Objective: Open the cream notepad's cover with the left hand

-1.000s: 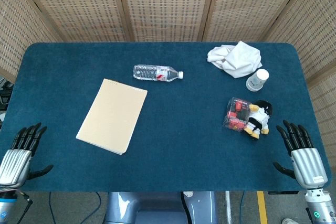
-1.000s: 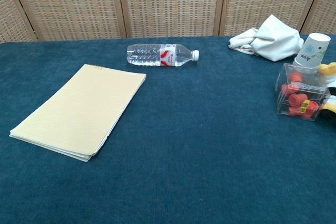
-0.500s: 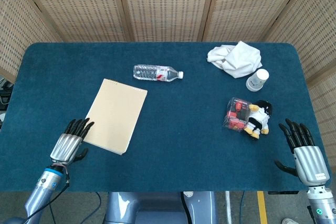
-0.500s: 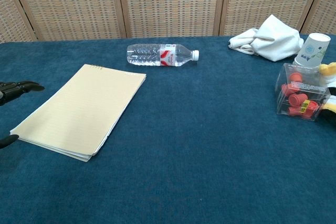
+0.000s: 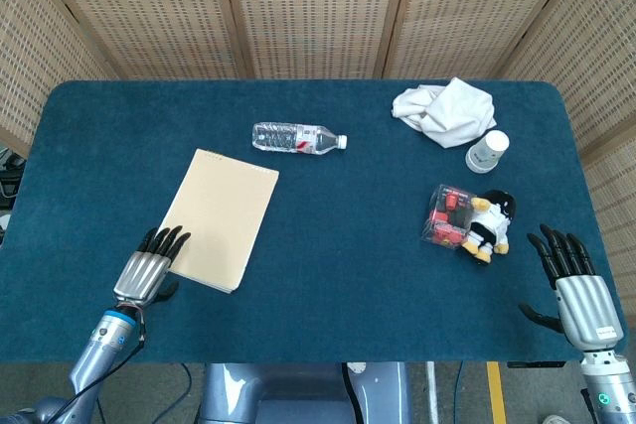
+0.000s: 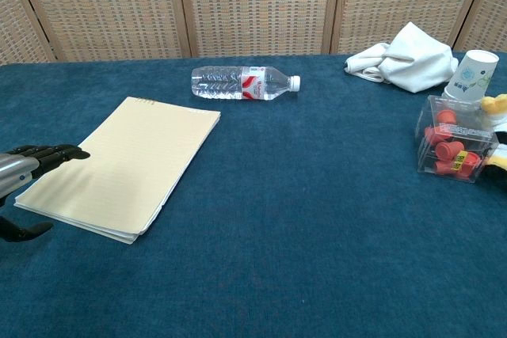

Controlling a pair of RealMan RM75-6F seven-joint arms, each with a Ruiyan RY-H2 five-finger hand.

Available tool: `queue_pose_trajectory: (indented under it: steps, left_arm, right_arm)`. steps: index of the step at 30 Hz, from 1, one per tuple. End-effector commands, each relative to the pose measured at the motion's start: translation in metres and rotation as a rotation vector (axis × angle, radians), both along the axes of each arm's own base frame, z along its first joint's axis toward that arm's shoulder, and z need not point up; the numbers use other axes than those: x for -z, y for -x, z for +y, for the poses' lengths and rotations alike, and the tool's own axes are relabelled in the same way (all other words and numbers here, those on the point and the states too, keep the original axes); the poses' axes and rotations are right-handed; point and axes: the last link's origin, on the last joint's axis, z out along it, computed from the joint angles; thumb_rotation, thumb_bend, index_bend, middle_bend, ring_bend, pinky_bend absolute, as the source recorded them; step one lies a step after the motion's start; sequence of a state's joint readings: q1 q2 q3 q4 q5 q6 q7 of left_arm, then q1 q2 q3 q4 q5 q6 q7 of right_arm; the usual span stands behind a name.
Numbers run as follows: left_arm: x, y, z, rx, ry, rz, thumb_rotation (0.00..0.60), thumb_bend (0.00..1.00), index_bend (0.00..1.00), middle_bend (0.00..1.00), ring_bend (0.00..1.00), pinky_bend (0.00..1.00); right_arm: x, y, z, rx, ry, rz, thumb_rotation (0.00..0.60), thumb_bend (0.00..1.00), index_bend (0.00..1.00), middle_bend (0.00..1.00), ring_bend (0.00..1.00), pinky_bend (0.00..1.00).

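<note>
— Where is the flat cream notepad (image 5: 214, 217) with its lined paper cover?
— It lies closed on the left half of the dark blue felt-topped counter (image 5: 338, 275), turned at a slant, its bound edge toward the clear plastic water bottle (image 5: 297, 137) lying on its side.

— And the left hand (image 5: 149, 271)?
— At the notepad's near left corner, fingers (image 6: 54, 153) straight and spread, tips over the cover's edge, thumb out to the side. It holds nothing. Whether the tips touch the paper, I cannot tell.

— The right hand (image 5: 574, 285)?
— At the counter's near right edge, fingers spread, empty, well apart from the notepad. Near it sit a small plush penguin (image 5: 489, 225) and a clear box of red pieces (image 5: 447, 217).
</note>
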State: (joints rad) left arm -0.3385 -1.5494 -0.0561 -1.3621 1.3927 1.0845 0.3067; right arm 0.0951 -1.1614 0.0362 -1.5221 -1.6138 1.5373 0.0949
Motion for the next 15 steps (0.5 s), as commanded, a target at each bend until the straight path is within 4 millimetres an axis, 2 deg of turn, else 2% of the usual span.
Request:
queue_pose_trajectory:
  steps: [1, 15]
  left_arm:
    - [0.0022, -0.001, 0.0021, -0.004, 0.001, -0.008, 0.6, 0.34, 0.0, 0.0, 0.0, 0.0]
    - [0.0064, -0.0026, 0.0099, -0.027, -0.005, -0.02, 0.6, 0.34, 0.0, 0.0, 0.0, 0.0]
  right_arm:
    - [-0.0001, 0.0003, -0.0002, 0.001, 0.0, -0.001, 0.6, 0.0, 0.01, 0.0, 0.0, 0.0]
    - [-0.0005, 0.0008, -0.0008, 0.005, -0.003, -0.004, 0.6, 0.0, 0.01, 0.0, 0.0, 0.0]
